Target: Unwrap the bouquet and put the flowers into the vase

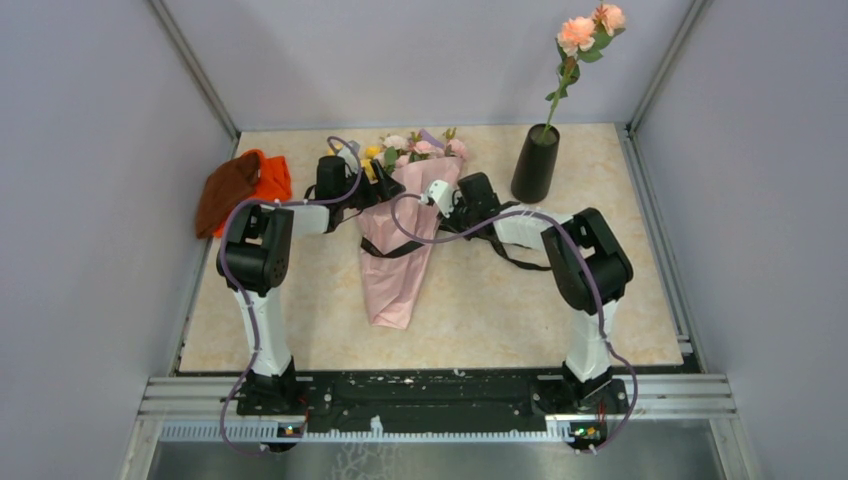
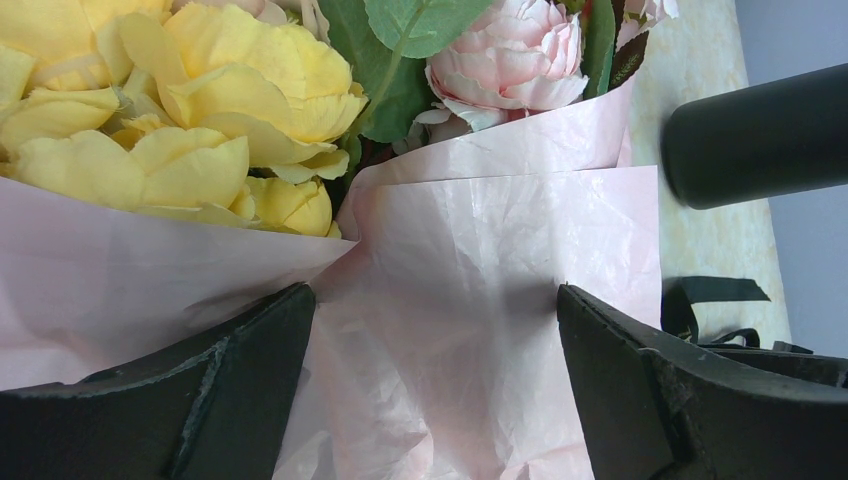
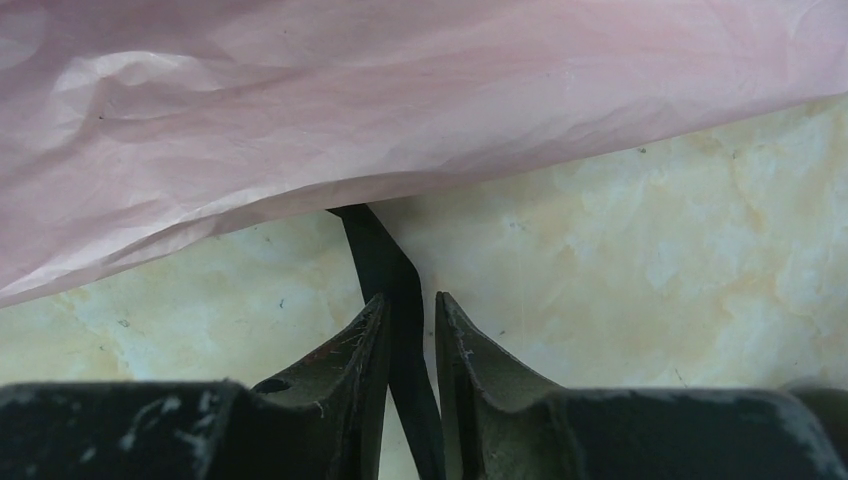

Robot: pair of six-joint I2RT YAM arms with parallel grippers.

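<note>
The bouquet (image 1: 400,250) lies on the table, a pink paper cone with the flowers (image 1: 415,147) at its far end. Its black ribbon (image 1: 385,250) hangs loose round the middle. The black vase (image 1: 535,165) stands at the back right with one peach rose stem (image 1: 585,35) in it. My left gripper (image 2: 435,300) is wide open, its fingers (image 2: 260,350) straddling the pink paper (image 2: 480,250) below yellow blooms (image 2: 200,100). My right gripper (image 3: 410,300) stands slightly open; the ribbon (image 3: 385,255) runs between its jaws, against one finger and clear of the other.
An orange-and-brown cloth bundle (image 1: 243,185) lies at the back left. The marble-patterned table (image 3: 650,250) is walled by grey panels on three sides. The vase (image 2: 760,135) shows just right of the bouquet in the left wrist view.
</note>
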